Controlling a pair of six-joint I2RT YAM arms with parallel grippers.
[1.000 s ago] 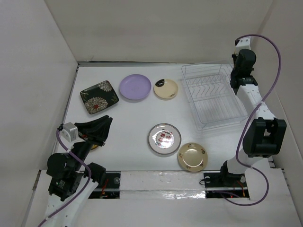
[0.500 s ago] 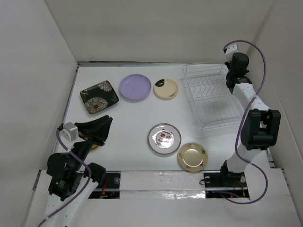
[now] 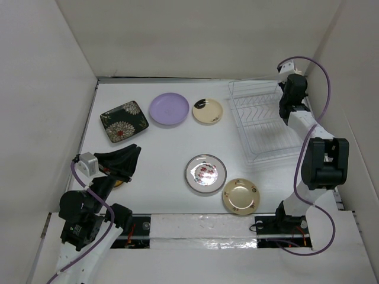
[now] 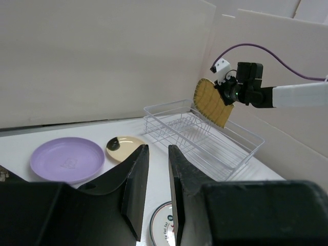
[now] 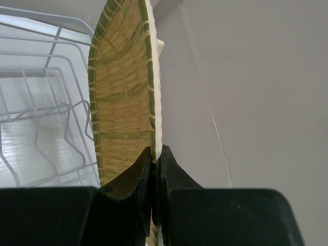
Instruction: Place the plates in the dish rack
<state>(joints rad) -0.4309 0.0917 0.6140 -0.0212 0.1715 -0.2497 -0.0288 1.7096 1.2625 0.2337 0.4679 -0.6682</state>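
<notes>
Right tool [image 5: 152, 152] clamps yellow ribbed plate [image 5: 122, 92] edge-up over dish rack [image 3: 256, 121]; left tool [image 4: 158, 152] parted, empty.

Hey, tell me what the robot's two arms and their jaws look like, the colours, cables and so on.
The left arm and the right arm are both built from white links joined by blocky black joint housings. A purple cable loops along each arm. The jaws are matte black wedges that taper to narrow tips. A small pale box is mounted at each wrist.
</notes>
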